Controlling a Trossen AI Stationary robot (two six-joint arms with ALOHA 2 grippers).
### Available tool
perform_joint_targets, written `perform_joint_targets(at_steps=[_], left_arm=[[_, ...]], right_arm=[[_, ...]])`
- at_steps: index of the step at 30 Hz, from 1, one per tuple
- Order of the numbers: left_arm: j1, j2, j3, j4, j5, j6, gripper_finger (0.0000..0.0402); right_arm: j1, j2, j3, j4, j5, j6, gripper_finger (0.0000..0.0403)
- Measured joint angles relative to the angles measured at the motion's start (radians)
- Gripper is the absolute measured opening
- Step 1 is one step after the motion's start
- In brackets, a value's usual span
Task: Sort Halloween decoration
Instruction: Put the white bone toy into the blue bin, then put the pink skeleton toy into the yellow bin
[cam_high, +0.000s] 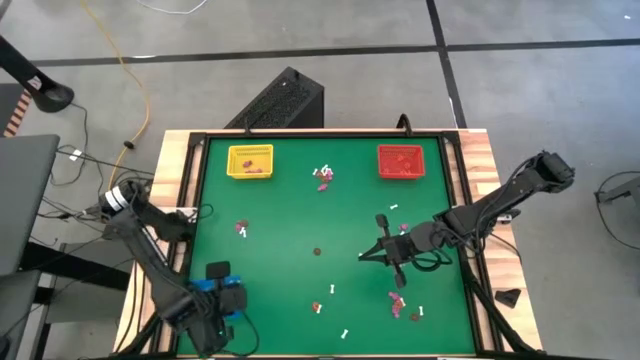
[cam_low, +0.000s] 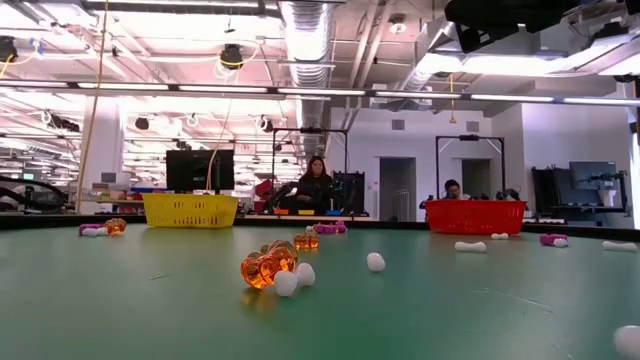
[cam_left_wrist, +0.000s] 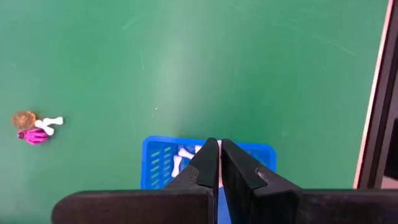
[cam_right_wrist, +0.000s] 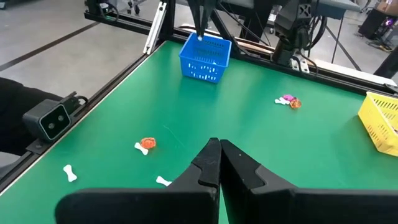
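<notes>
Three trays (cam_high: 250, 161); scattered trinkets (cam_high: 323, 178).

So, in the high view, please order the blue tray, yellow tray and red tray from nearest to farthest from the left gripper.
1. blue tray: directly under the left gripper, near-left corner.
2. yellow tray: far edge, left side.
3. red tray: far edge, right side.

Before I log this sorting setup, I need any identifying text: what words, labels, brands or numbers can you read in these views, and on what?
None can be read.
Yellow tray, red tray, blue tray: no label visible.
Green table: no markings.
Left gripper and right gripper: no lettering visible on the dark fingers.
Monitors in the room behind, low view: too far to show any text.
</notes>
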Motion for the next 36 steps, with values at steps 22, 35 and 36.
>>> perform_joint_targets(at_steps=[22,35,36], left_arm=[[-0.027,-0.056,-0.203,0.035,0.154,-0.249,0.0088],[-0.04,-0.174,-0.326,0.438,-0.793,0.38,0.0143],[-0.028,-0.179,-0.366,0.518,-0.842,0.452,0.0144]], right_arm=[[0.0,0.0,0.0,0.008,0.031,0.167,0.0031],[-0.017,0.073,0.0,0.028,0.229,0.413,0.0031],[-0.029,0.091,0.0,0.034,0.243,0.425,0.0031]])
